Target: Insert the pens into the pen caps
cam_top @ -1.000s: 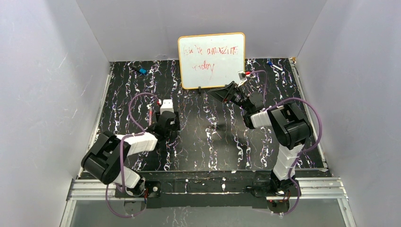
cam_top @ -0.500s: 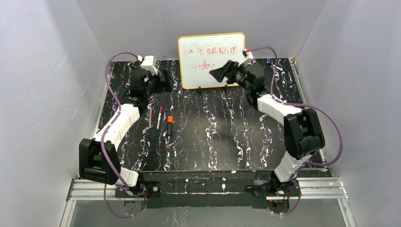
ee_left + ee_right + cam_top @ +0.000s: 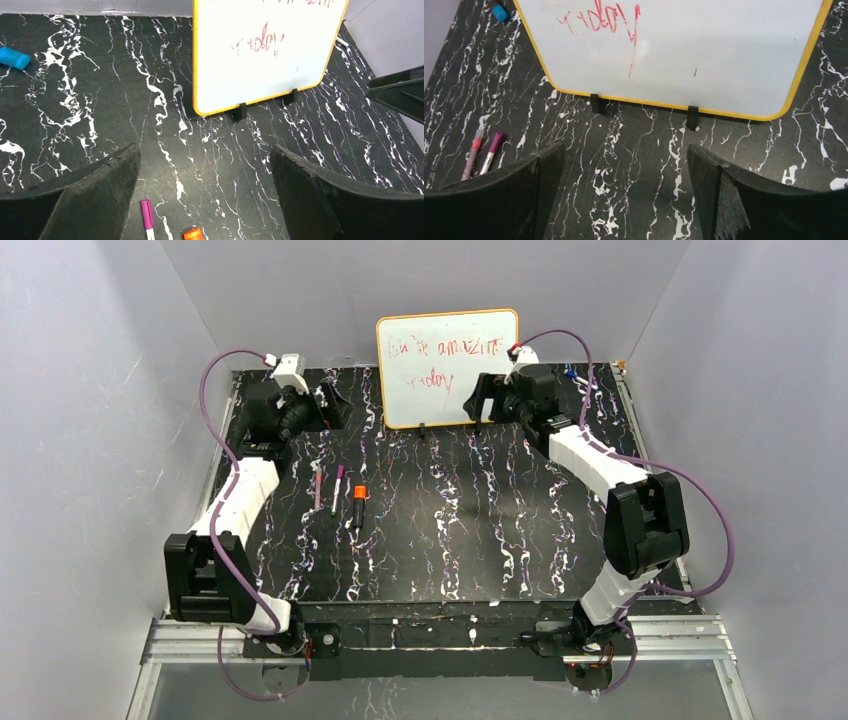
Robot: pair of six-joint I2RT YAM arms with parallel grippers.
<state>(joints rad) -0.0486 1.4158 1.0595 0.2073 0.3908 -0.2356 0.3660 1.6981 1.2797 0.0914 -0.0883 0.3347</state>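
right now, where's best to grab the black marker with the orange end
Grip the black marker mid-barrel, coming straight down from above and closing across its width. It lies flat, orange end toward the whiteboard, with the purple-capped pen close beside it.

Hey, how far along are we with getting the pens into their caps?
Looks done: the pink-capped pen, purple-capped pen and orange-capped pen lie side by side, each apparently closed at one end. Nothing in hand: left gripper and right gripper are open and empty by the whiteboard. Nothing left that I can see, though full seating can't be checked.
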